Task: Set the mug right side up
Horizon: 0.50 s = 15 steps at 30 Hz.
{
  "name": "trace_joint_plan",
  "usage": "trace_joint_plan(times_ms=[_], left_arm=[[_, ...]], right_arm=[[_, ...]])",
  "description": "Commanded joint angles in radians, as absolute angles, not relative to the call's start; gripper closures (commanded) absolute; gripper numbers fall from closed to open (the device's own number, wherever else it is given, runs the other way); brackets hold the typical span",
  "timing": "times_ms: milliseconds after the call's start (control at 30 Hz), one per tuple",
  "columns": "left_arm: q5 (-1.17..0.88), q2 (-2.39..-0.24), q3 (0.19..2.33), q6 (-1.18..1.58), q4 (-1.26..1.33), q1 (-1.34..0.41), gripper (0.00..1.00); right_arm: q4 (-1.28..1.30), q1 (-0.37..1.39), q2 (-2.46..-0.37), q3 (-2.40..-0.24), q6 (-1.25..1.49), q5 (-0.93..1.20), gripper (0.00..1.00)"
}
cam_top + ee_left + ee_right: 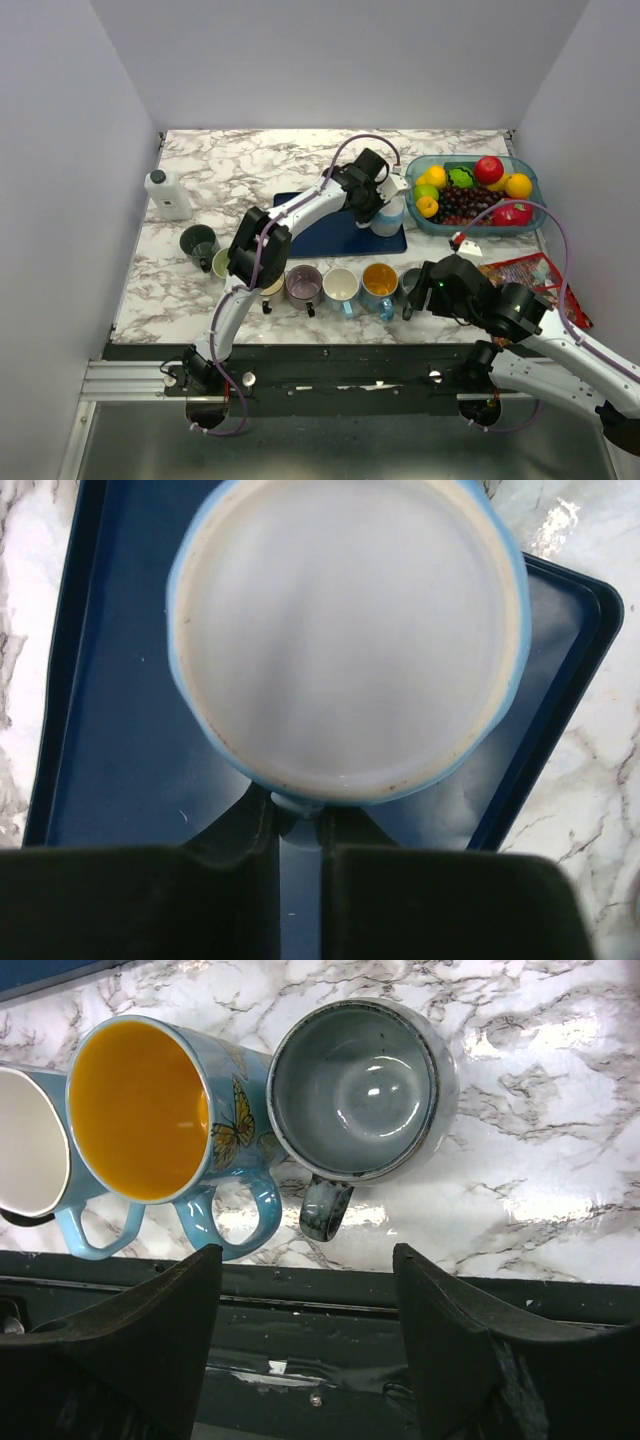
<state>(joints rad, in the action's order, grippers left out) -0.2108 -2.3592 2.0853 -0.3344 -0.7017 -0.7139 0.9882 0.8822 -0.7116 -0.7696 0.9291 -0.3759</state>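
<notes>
A light blue mug stands upside down on the right part of a dark blue tray, its flat white base facing the left wrist camera. My left gripper is shut on the mug's handle, which sits between the fingertips. In the top view the mug and my left gripper are at the tray's right end. My right gripper is open and empty over the table's near edge, just in front of a grey mug; it also shows in the top view.
Several upright mugs line the near table edge, among them a butterfly mug with an orange inside and a purple one. A dark green mug and a white bottle stand left. A fruit bin and a red packet lie right.
</notes>
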Motion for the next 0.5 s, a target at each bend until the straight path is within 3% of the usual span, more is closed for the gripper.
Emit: trace_joint_plan(times_ms=[0, 333, 467], left_arm=[[-0.155, -2.370, 2.106, -0.331, -0.709, -0.716, 1.00], [-0.049, -2.182, 2.000, -0.045, -0.509, -0.689, 1.00], [-0.158, -2.096, 2.020, 0.155, -0.477, -0.621, 1.00]], right_arm=[[0.974, 0.879, -0.707, -0.756, 0.950, -0.373, 0.24], [0.954, 0.879, -0.703, -0.795, 0.950, -0.377, 0.21], [0.914, 0.879, -0.692, -0.834, 0.928, -0.380, 0.14]])
